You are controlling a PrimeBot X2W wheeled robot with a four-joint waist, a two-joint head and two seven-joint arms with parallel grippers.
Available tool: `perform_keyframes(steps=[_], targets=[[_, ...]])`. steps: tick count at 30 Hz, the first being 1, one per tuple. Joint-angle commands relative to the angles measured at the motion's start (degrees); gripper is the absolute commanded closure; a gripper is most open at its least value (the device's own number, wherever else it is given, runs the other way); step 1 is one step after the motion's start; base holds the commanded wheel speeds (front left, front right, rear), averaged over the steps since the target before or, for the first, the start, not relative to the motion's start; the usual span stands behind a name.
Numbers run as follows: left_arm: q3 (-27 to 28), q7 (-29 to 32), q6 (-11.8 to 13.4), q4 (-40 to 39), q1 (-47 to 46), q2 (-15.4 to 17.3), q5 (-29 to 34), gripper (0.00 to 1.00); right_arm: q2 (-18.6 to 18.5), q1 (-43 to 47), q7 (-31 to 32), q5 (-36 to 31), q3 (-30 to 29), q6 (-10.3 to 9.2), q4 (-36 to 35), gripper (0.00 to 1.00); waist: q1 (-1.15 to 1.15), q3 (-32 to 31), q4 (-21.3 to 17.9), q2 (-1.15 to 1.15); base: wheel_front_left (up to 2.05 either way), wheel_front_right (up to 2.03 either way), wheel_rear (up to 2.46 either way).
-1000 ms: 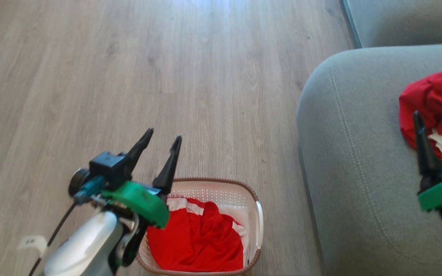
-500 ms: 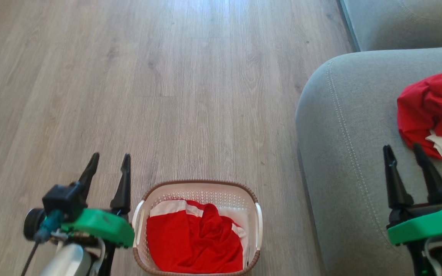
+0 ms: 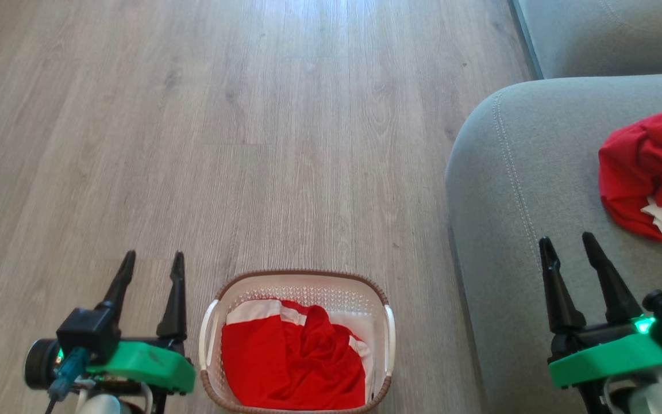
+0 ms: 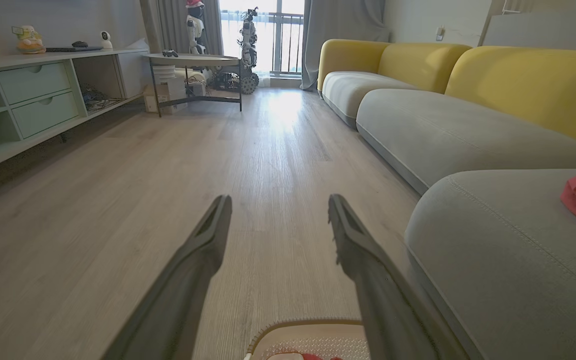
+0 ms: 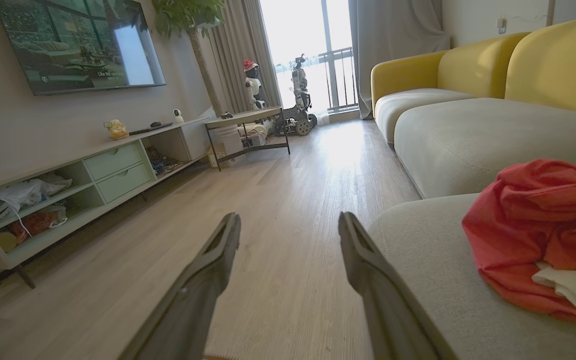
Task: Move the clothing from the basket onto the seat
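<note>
A red garment with white stripes (image 3: pixel 291 362) lies in the cream basket (image 3: pixel 302 280) on the floor at the bottom centre of the head view. Another crumpled red garment (image 3: pixel 647 172) (image 5: pixel 533 230) rests on the grey-green seat (image 3: pixel 526 172) (image 5: pixel 433 260) at the right. My left gripper (image 3: pixel 153 260) (image 4: pixel 275 202) stands open and empty just left of the basket, whose rim (image 4: pixel 298 325) shows below its fingers. My right gripper (image 3: pixel 565 241) (image 5: pixel 288 220) is open and empty above the seat's front part, short of the red garment.
Wooden floor (image 3: pixel 250 144) stretches ahead. A second grey sofa cushion (image 3: pixel 607 34) lies beyond the seat, with yellow backrests (image 4: pixel 518 75). A low shelf unit (image 5: pixel 93 175), a round side table (image 4: pixel 193 62) and a wall screen (image 5: pixel 78 40) line the far side.
Both arms have drawn back and down toward me. The left gripper moved from over the basket to its left; the right pulled away from the red garment on the seat.
</note>
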Motion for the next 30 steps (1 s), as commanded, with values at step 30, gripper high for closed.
perform_keyframes(steps=[30], targets=[[10.7, -0.7, -7.9, 1.7, -2.1, -5.6, 7.8, 0.00, -1.1, -3.3, -1.1, -1.8, 1.6, -0.01, -0.6, 0.00, 0.00, 2.8, -2.5, 0.00, 0.00, 0.00, 0.00]])
